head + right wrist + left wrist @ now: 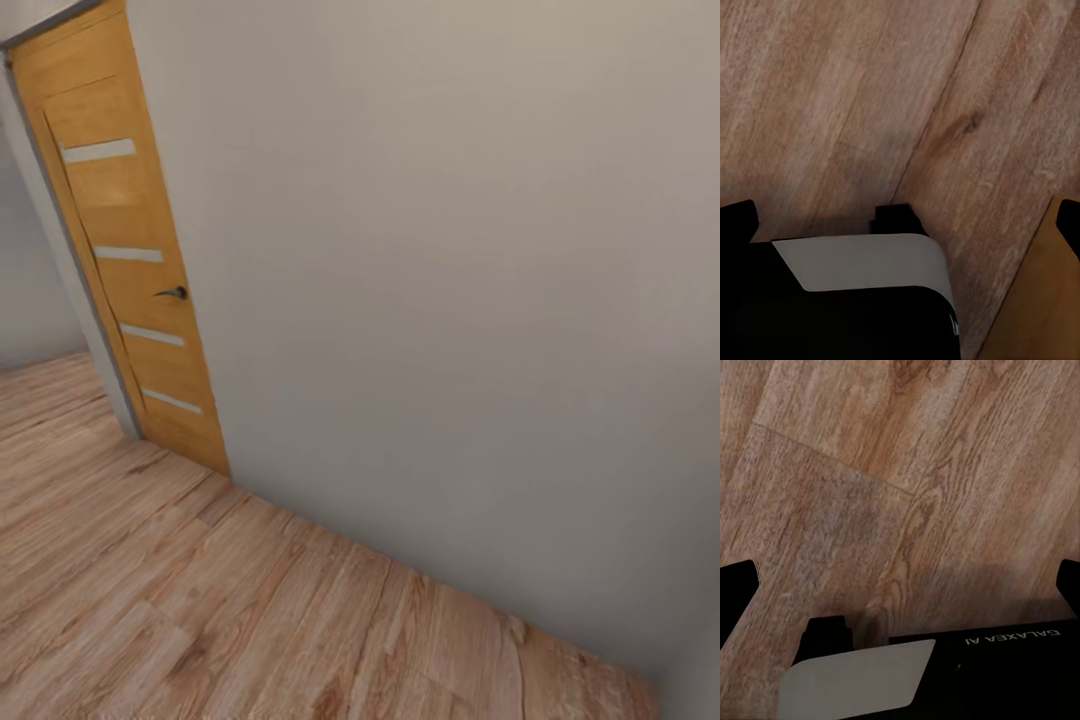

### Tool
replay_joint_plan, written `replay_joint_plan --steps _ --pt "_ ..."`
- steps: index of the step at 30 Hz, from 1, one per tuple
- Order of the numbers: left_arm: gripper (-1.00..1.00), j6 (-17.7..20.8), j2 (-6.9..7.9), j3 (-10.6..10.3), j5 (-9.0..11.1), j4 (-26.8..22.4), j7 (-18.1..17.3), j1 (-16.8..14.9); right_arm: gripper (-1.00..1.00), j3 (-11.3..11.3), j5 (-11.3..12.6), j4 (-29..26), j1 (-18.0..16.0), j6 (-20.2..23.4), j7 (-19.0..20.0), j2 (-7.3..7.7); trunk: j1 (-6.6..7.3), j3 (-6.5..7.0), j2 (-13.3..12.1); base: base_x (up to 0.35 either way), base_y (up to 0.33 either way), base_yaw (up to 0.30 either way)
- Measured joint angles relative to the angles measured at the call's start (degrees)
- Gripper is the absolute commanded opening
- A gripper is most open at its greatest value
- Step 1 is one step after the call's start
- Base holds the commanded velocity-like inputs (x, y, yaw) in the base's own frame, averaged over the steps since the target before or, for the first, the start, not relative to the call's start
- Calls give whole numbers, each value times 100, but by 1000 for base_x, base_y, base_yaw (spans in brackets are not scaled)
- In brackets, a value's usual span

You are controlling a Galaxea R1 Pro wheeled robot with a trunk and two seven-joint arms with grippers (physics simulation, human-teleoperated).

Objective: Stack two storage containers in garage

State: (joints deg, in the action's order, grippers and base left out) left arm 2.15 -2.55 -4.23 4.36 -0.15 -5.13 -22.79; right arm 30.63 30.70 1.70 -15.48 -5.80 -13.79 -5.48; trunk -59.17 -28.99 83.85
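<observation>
- The storage containers are not in any view here, so you cannot judge which way they point or how their long axis runs; you are in transit.
- Left gripper (900,585): fingertips sit wide apart with nothing between them; right gripper (904,221) looks the same, spread and empty, though its edges are dim.
- Steer toward the orange-wood door (125,250) at ten o'clock; keep clear of the white wall (450,280) ahead; both arms hang over the wood plank floor (180,610).
</observation>
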Motion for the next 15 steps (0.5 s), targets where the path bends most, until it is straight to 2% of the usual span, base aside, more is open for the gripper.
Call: replay_joint_plan --steps 4,15 --pt "100 0 1 1 1 0 0 2 100 0 1 3 2 0 1 4 2 0 0 90 0 98" --pt "100 2 17 1 1 8 1 0 100 0 1 1 3 13 1 0 3 0 0 304 0 6"
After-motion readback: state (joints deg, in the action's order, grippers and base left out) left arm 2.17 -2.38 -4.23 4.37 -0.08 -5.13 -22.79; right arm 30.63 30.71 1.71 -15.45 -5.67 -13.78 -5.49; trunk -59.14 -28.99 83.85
